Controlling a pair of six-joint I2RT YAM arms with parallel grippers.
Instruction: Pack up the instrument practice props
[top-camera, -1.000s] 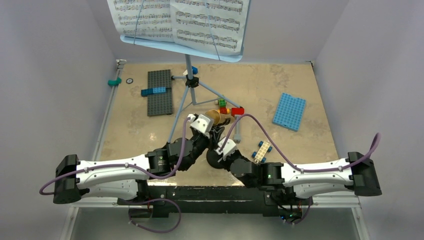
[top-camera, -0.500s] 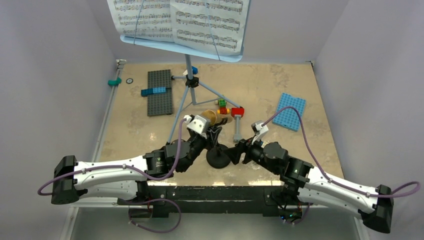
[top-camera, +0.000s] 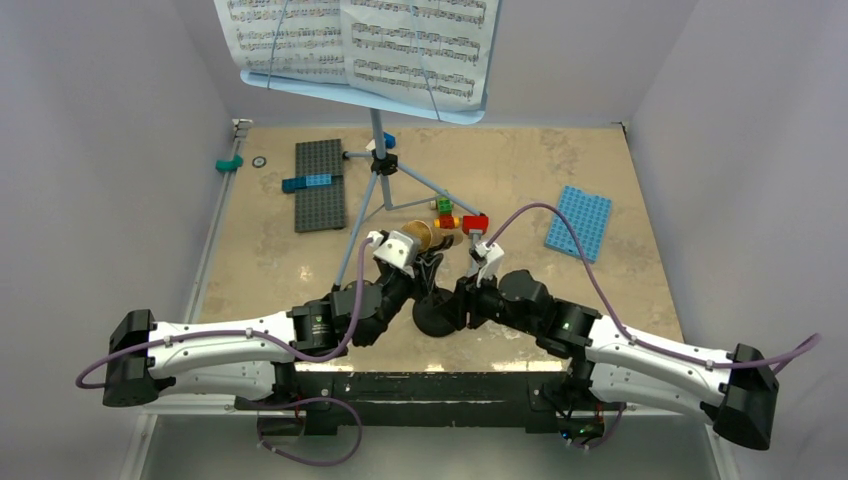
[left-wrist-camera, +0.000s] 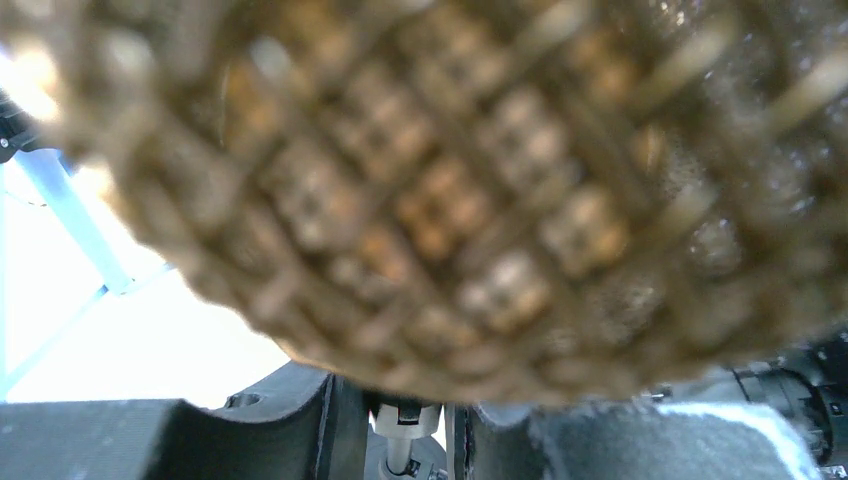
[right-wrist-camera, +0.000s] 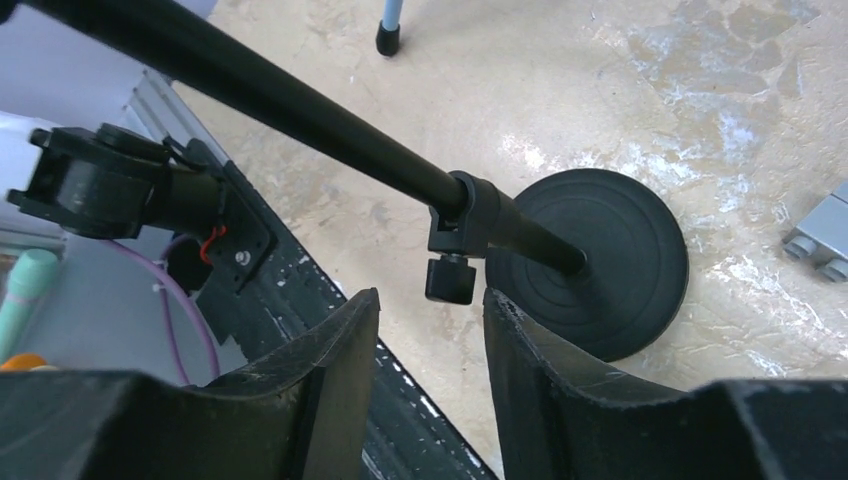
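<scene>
The small black mic stand (top-camera: 437, 318) stands at lower centre of the overhead view, with the toy microphone (left-wrist-camera: 450, 190) at its top end. It looks stiff, smooth and probably bottom-heavy, so it is best taken at the pole's clamp collar. The right gripper (right-wrist-camera: 430, 297) is parted and empty just short of that collar, while the left gripper (left-wrist-camera: 398, 395) sits under the microphone and its hold cannot be told.

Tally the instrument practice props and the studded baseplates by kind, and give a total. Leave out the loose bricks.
light-blue perforated tripod music stand: 1
white sheet-music pages, showing side by side on it: 2
gold-brown toy microphone: 1
black round-base mic stand: 1
dark-grey studded baseplate: 1
blue studded baseplate: 1
Total: 7
</scene>
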